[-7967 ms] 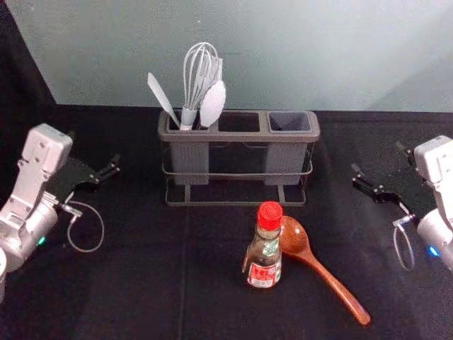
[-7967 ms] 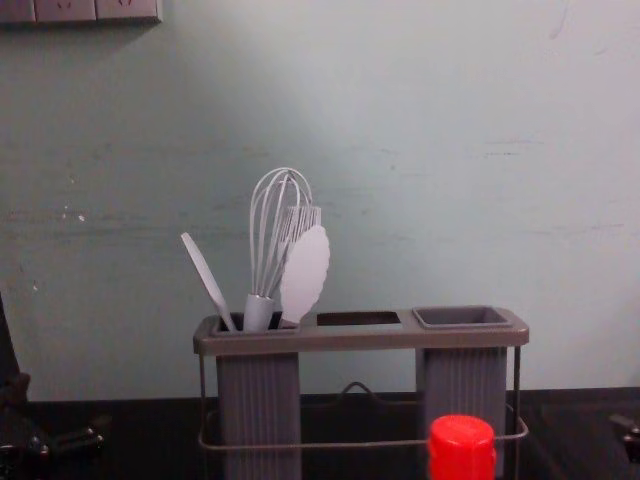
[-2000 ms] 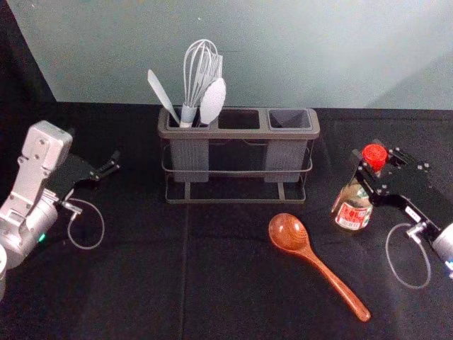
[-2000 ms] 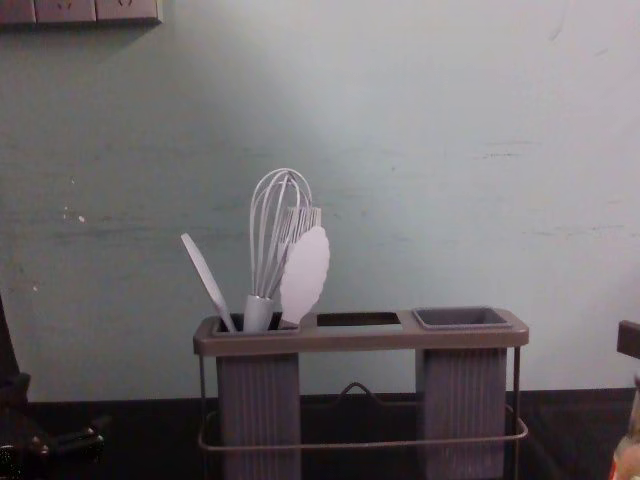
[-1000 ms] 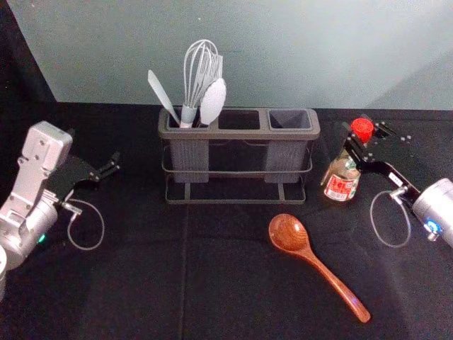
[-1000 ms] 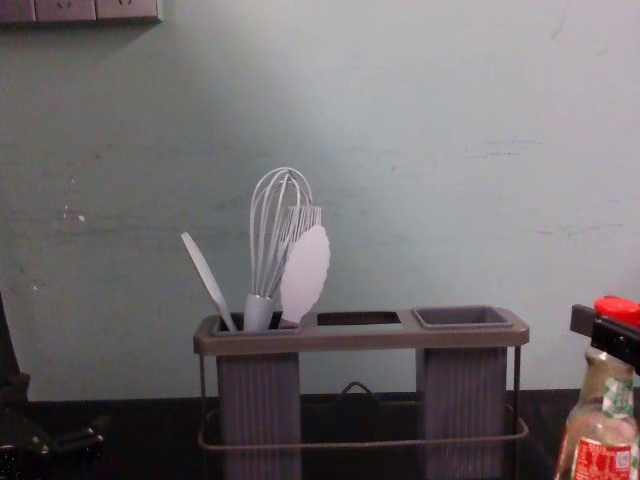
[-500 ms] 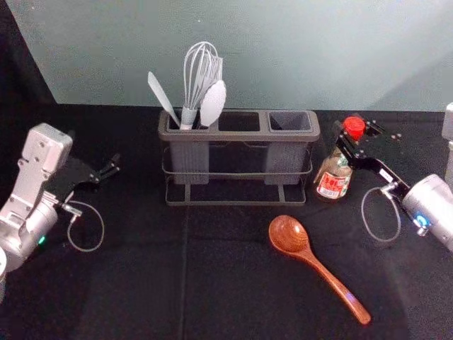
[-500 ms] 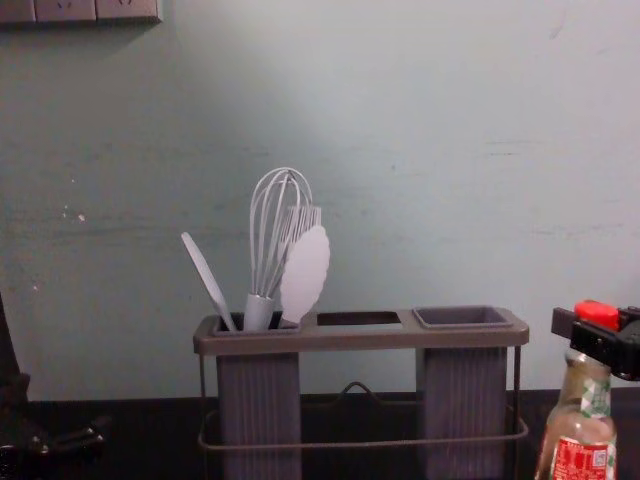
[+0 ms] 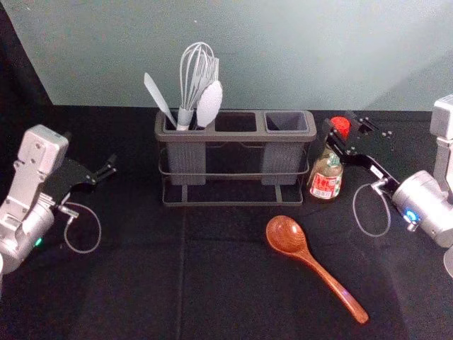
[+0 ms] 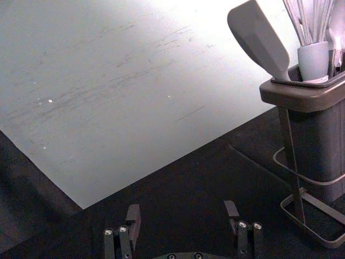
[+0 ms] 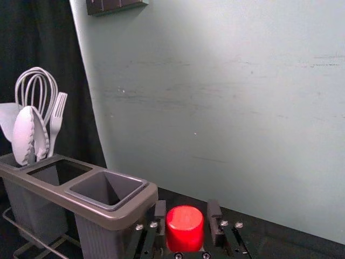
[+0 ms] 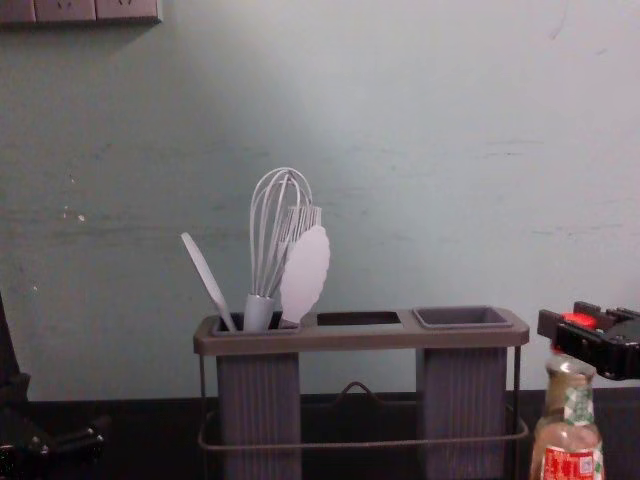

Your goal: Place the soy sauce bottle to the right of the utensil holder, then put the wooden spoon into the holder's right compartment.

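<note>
Can see red-capped soy sauce bottle (image 9: 324, 185) near-upright, right of gray utensil holder (image 9: 237, 137) toward back edge of desk (image 9: 127, 290), and glossy wooden spoon (image 9: 285, 235) lying diagonally.

Head view: high, facing forward and down over the whole utensil holder (image 9: 237, 136). Chest view: lower, near level, holder side-on before the wall (image 12: 420, 150). Left wrist: oblique, near holder's left end. Right wrist: oblique, close by right end. Wall common to all four.

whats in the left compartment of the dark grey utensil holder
A pale flat spatula, a wire whisk, a white scallop-edged tool and a pale fork. Their lower ends are covered by its ribbed wall.
</note>
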You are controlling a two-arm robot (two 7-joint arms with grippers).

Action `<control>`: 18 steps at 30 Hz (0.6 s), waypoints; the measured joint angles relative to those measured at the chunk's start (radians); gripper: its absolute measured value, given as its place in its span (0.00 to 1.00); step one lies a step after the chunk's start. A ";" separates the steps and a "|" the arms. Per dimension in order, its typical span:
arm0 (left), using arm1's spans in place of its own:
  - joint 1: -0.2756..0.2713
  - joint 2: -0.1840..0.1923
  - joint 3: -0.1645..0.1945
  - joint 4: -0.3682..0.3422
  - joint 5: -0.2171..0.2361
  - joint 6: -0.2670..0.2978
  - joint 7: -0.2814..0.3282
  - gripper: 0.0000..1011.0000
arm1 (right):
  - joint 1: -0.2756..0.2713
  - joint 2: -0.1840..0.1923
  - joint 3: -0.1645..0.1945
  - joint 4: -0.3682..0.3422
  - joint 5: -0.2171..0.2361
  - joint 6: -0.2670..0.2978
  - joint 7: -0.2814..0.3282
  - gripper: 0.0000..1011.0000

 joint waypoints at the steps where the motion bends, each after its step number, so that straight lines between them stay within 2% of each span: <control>1: 0.000 0.000 0.000 0.000 0.000 0.000 0.000 1.00 | 0.000 -0.001 0.000 0.001 0.000 -0.001 -0.002 0.49; 13: 0.000 0.000 0.000 0.000 0.000 0.000 0.000 1.00 | -0.015 0.003 0.021 -0.038 0.000 -0.010 -0.020 0.88; 14: 0.000 0.000 0.000 0.000 0.000 0.000 0.000 1.00 | -0.015 0.003 0.021 -0.038 0.000 -0.010 -0.020 0.88; 18: 0.000 0.000 0.000 0.000 0.000 0.000 0.000 1.00 | -0.025 0.008 0.032 -0.062 -0.010 -0.011 -0.035 0.98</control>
